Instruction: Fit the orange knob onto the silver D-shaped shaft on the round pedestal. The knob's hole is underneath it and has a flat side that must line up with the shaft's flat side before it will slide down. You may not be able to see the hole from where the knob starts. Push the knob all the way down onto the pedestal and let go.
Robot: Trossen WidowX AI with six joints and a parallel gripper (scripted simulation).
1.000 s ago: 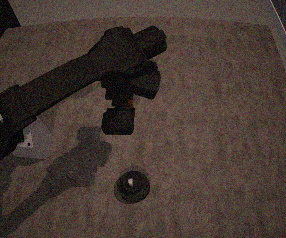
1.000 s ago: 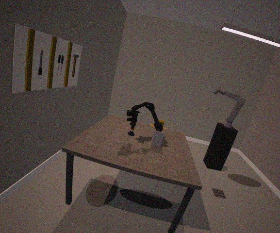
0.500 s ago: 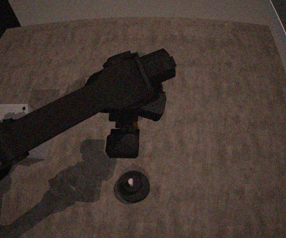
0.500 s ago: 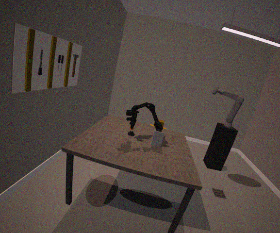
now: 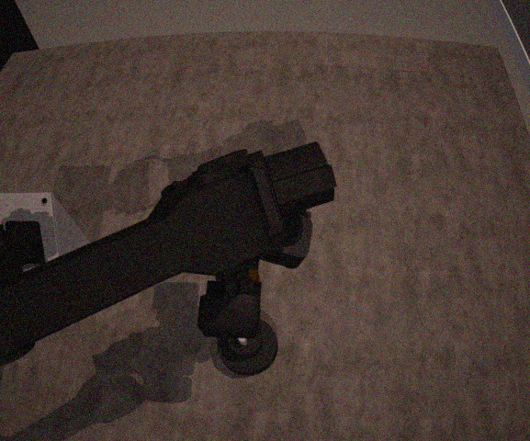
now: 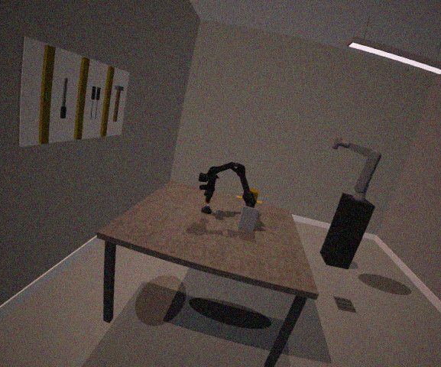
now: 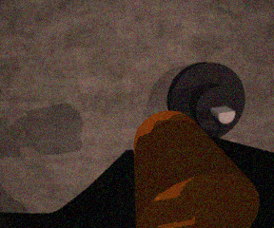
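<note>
The table (image 5: 422,285) (image 6: 212,252) bears the pedestal (image 5: 267,353) (image 6: 205,210) (image 7: 185,87), the landmark. Above and just beside it, the arm's jaws (image 5: 241,303) (image 6: 207,200) grip the knob (image 5: 253,275) (image 7: 185,166). From the pedestal's centre rises the shaft (image 5: 242,340) (image 7: 226,117), its top uncovered.

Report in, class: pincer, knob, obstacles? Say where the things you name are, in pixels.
Pincer (image 7: 170,151) shut on orange knob (image 5: 253,275) (image 6: 207,202) (image 7: 194,166). Knob off the shaft (image 5: 242,341) (image 7: 225,114), shaft bare on its pedestal (image 5: 267,353) (image 6: 205,209) (image 7: 186,85). Nothing seen blocking the shaft's top.
</note>
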